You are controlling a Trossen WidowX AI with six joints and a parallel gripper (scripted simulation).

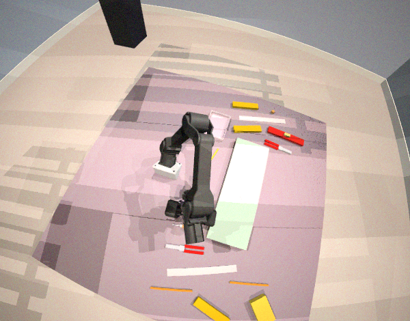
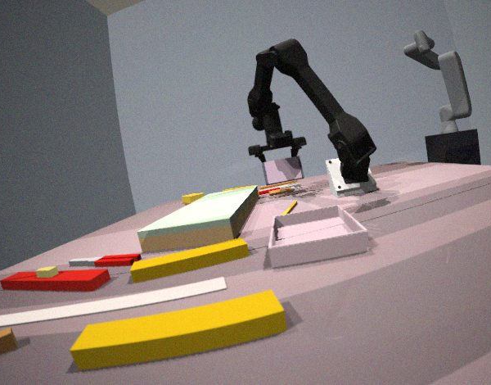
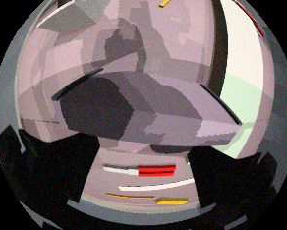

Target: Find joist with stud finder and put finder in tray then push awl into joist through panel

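No writing is showing on anything. The gripper [image 2: 277, 154] is holding the stud finder [image 2: 282, 169] between wide-set fingers, hanging above the mauve bench [image 2: 423, 264] beside the pale green floor panel [image 2: 204, 211]. The tray [image 2: 316, 236] is sitting near the panel's other end. Grey-blue walls are enclosing the room.

Stud finder [image 2: 282, 169]: matt, smooth face, showing shadows. Arm [image 2: 316, 92]: matt black, looking like plastic. Floor panel [image 2: 195, 215]: matt pale green top, wood-toned edge. Tray [image 2: 317, 251]: smooth matt lilac. Table [image 2: 423, 256]: giving off faint sheen.
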